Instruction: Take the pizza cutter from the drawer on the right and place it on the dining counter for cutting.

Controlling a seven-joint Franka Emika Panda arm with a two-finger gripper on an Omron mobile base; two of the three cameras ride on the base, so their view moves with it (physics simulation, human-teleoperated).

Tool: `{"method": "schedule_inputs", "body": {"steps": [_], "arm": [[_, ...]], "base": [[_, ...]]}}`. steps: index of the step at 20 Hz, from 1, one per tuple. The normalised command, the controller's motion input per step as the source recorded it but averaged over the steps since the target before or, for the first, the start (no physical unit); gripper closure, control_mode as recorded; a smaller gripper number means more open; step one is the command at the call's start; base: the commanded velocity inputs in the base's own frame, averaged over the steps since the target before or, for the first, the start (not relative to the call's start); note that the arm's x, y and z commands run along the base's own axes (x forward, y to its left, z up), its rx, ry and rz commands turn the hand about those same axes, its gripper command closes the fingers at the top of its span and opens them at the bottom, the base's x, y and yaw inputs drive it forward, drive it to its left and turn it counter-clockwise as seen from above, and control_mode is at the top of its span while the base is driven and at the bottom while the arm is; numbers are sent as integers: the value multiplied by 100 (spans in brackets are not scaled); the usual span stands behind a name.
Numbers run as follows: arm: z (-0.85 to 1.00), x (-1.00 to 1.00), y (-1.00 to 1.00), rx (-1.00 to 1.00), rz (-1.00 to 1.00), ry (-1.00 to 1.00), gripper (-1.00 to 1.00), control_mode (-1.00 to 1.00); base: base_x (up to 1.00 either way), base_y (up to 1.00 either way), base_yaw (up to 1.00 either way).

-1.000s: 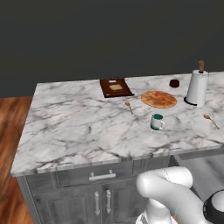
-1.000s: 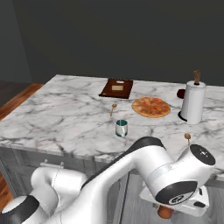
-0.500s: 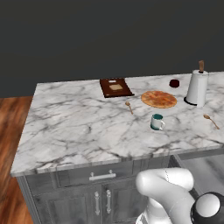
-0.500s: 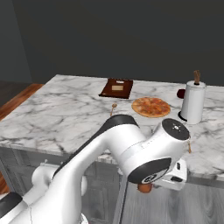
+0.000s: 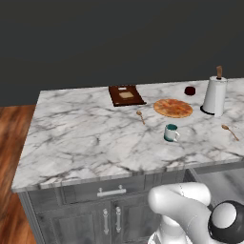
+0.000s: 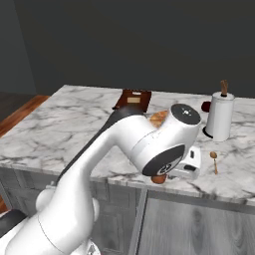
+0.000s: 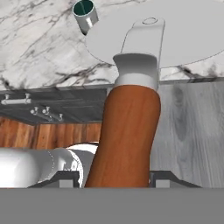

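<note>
Now the gripper (image 7: 118, 175) pinches the cutter (image 7: 131, 118) by its wood handle, wheel end pointing away along the hand axis. Cutter sits over the open drawer (image 6: 199, 224), w/ the counter (image 5: 86, 138) edge just ahead and above, so next move prob. up and fwd.

Arm rises from below the dining counter (image 6: 60, 134) edge toward 12 o'clock | gripper (image 6: 185, 168) lifts level with the top | pizza cutter (image 7: 131, 109) travels clamped in its fingers
</note>
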Motion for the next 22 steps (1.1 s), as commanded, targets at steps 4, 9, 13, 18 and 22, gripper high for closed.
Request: {"method": "schedule_inputs", "body": {"steps": [4,9,13,18,22], "arm": [[-3,99,5,0,0,0,100,-100],[-52,82,25,-6,0,2,100,-100],[-68,77,30,-8,0,4,100,-100],[-57,78,18,-4,0,5,100,-100],[-41,68,1,-1,0,4,100,-100]], "base": [[0,0,0],[0,0,0],[0,0,0],[0,0,0],[0,0,0]]}}
